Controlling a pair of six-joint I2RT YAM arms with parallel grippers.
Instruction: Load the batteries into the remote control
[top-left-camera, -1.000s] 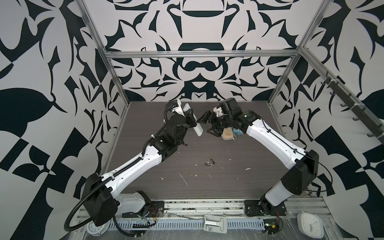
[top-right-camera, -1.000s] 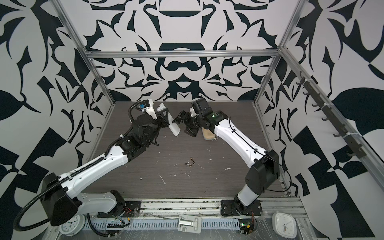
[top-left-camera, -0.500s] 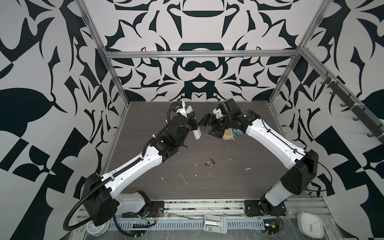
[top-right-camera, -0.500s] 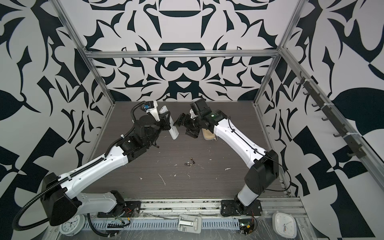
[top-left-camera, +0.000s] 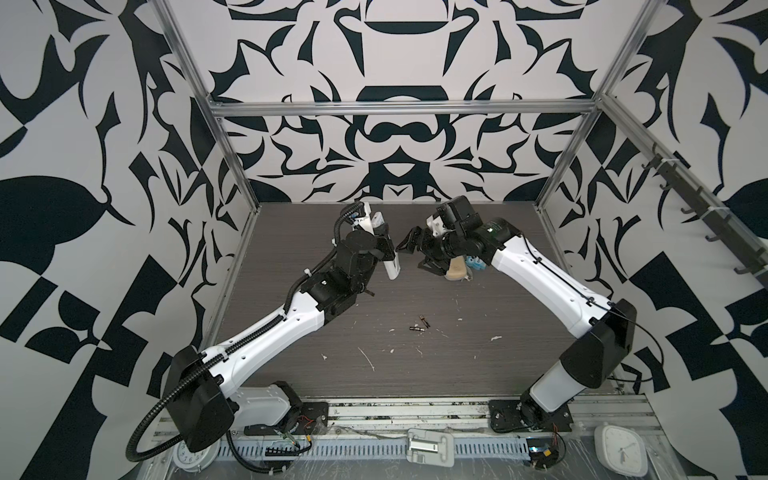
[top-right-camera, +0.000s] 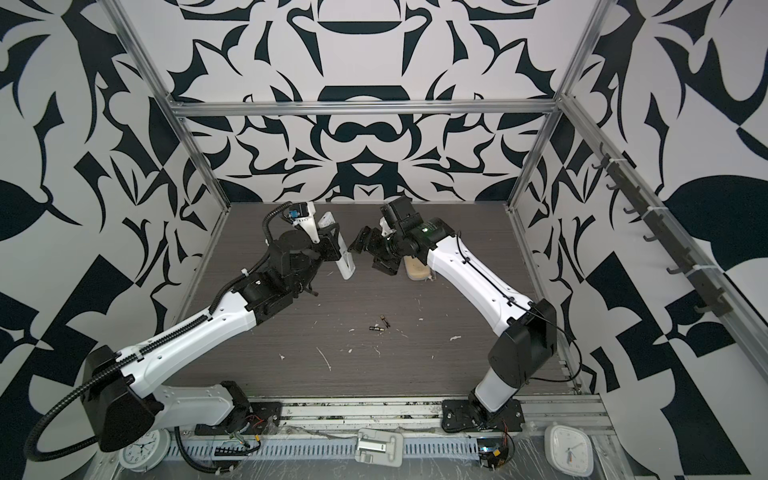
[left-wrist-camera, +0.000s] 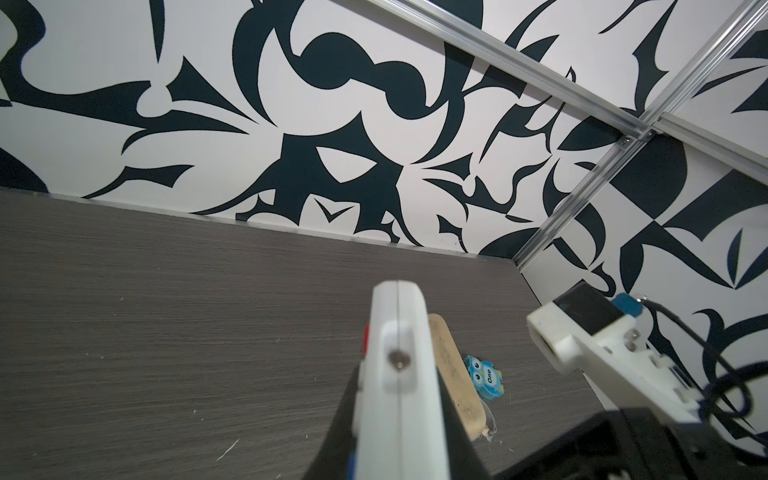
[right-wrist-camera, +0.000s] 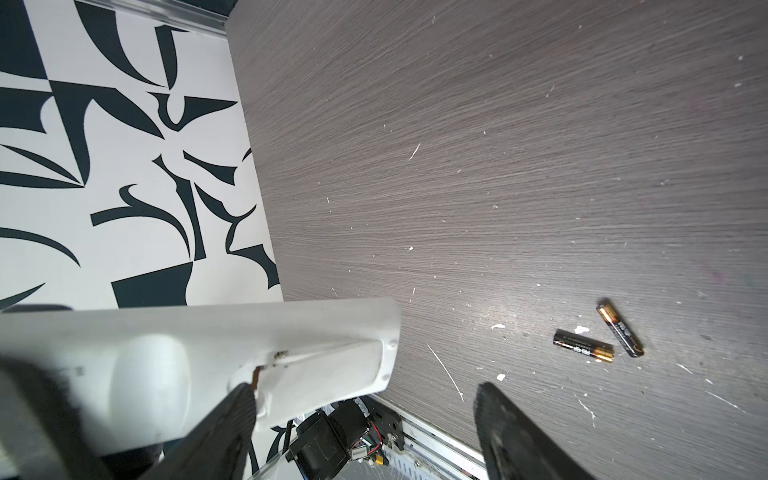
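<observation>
My left gripper is shut on the remote control, a long white bar held tilted above the back middle of the table. It also shows in a top view as the remote control, and end-on in the left wrist view as the remote control between dark fingers. My right gripper stands open just right of it. In the right wrist view the remote control shows its open back compartment, with one finger right by it. Two batteries lie loose mid-table.
A beige oblong case and a small blue owl eraser lie on the table under my right wrist. White scraps are scattered toward the front. Patterned walls with metal posts close in the back and both sides.
The left gripper has turned the remote so it looks narrower and steeper, and lowered it slightly. The right gripper has stayed close beside it, its jaws a touch narrower.
</observation>
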